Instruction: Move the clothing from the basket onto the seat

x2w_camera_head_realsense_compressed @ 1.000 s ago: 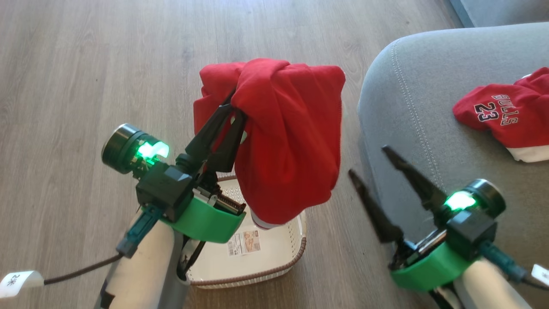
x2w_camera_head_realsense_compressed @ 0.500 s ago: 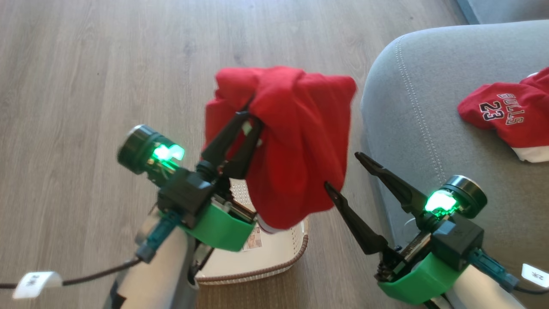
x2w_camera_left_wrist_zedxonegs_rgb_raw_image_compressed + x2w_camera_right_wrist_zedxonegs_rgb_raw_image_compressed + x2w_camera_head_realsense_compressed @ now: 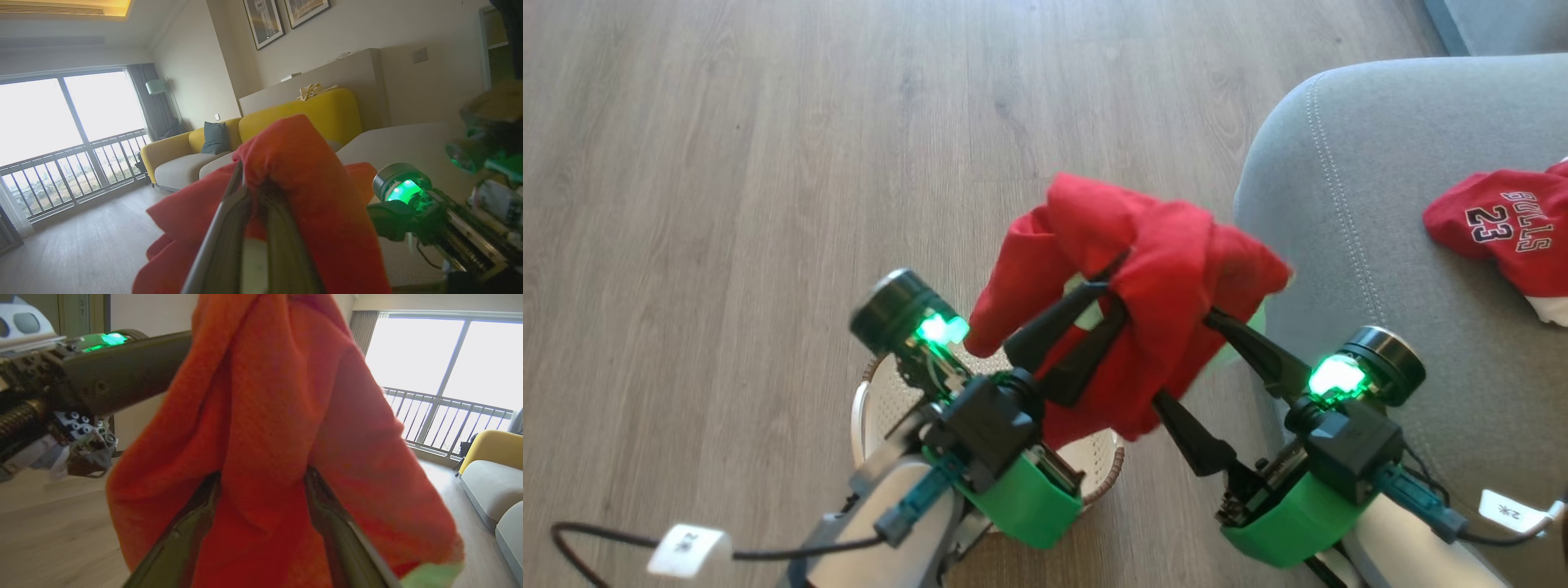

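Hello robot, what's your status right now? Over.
Left end effector shut on red garment, lifted out of basket. Right end effector open, straddling it. Number 23 jersey already on seat. Nothing seen in the way.

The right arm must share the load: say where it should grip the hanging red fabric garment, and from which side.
I'd take the red fabric garment by its drooping bunch below the shut left gripper, coming from the robot's right. It hangs there as a wide, folded bunch, and the open right gripper straddles it.
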Available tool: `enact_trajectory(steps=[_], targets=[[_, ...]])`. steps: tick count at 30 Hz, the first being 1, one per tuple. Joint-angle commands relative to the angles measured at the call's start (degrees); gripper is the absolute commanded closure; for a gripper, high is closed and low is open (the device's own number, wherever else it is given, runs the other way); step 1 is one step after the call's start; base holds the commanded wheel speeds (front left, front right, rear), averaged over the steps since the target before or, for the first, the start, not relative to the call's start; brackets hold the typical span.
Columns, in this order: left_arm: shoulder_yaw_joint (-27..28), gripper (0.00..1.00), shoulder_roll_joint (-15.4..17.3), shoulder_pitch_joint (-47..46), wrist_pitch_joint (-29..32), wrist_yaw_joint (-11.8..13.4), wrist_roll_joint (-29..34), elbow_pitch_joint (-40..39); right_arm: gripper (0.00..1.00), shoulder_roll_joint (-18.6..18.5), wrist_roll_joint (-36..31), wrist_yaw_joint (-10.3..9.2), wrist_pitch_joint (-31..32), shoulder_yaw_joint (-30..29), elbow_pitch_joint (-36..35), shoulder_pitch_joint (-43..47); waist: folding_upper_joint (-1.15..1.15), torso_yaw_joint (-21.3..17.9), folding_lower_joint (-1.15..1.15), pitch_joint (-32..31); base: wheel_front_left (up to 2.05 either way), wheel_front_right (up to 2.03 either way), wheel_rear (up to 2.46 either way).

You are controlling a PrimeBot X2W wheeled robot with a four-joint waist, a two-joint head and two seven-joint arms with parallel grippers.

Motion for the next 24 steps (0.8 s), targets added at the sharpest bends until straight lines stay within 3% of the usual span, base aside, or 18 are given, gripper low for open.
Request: enact_trajectory(steps=[1, 12, 13, 15, 24], targets=[[1.04, 1.0, 0.36, -3.35, -0.25, 0.01, 0.01, -1.59, 0.0, -0.06, -0.34, -0.01, -0.12, 0.89, -1.43, -2.03, 0.0, 0.21, 0.0, 0.04, 0.0, 0.0, 0.0], [-5.3, 1.0, 1.19, -3.3, -0.25, -0.07, -0.97, -0.57, 0.0, 1.51, -3.01, -0.01, -0.12, 1.82, 1.32, -3.35, 0.0, 1.34, 0.0, -1.21, 0.0, 0.0, 0.0], [-5.59, 1.0, 1.19, -3.2, -0.25, -0.07, -1.07, -0.55, 0.55, 1.72, -3.14, -0.01, -0.12, 1.73, 1.48, -3.25, 0.0, 1.47, 0.0, -1.36, 0.0, 0.0, 0.0], [-6.07, 1.0, 1.2, -3.01, -0.25, -0.07, -1.25, -0.52, 1.0, 2.32, -3.12, -0.01, -0.12, 1.21, 1.54, -3.01, 0.0, 1.69, 0.0, -1.65, 0.0, 0.0, 0.0], [-7.06, 1.0, 1.12, -1.95, -0.25, -0.08, -1.72, -0.52, 1.0, 7.82, -2.6, -0.01, -0.12, -7.09, -0.94, -0.74, 0.0, 2.37, 0.0, -2.31, 0.0, 0.0, 0.0]])
